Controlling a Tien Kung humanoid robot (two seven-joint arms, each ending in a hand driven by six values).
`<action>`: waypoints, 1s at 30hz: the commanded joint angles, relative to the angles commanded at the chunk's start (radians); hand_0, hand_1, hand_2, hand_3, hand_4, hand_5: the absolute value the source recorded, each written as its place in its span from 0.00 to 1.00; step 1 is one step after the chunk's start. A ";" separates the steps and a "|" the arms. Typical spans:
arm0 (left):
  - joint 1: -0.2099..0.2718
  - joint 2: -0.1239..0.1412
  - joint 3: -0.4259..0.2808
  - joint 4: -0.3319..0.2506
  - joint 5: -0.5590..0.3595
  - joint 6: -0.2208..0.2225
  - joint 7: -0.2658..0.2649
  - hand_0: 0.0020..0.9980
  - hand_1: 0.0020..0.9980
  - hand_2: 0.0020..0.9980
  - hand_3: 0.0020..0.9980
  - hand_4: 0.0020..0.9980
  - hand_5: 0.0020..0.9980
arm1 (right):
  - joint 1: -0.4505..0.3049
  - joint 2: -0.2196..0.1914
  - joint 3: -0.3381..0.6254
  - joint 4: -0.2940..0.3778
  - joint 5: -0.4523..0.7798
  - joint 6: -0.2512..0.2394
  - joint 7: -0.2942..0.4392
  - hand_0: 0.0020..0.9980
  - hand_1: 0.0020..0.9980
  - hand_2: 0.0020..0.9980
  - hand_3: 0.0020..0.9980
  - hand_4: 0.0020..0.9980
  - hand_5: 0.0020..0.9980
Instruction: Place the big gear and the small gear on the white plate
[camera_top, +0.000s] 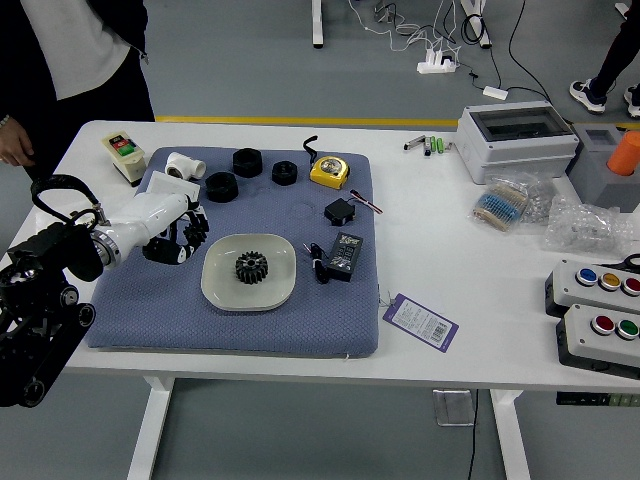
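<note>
While a small black toothed gear (197, 226) is pinched by the black-and-white left hand (160, 222), the larger black gear (251, 267) is borne by the rounded off-white plate (224, 285) right of that hand; carrying across and release are needed next.

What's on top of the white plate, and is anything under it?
One black gear sits on the plate. The blue mat shows all round its rim; whatever is directly underneath is covered and can't be seen.
</note>
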 joint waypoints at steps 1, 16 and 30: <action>0.000 0.001 0.011 -0.018 0.000 -0.005 0.003 0.32 0.34 0.40 0.43 0.00 0.00 | 0.000 0.000 0.000 0.000 0.000 0.000 0.000 0.70 0.71 0.74 0.56 0.79 0.64; -0.013 -0.042 0.092 -0.032 0.000 0.016 -0.010 0.32 0.35 0.40 0.44 0.00 0.00 | 0.004 -0.001 0.003 0.001 -0.003 0.000 0.000 0.70 0.71 0.74 0.56 0.79 0.64; -0.031 -0.084 0.135 0.044 0.000 0.019 -0.014 0.32 0.36 0.42 0.45 0.06 0.00 | 0.007 -0.003 0.001 0.001 -0.003 -0.001 0.000 0.70 0.71 0.74 0.56 0.79 0.65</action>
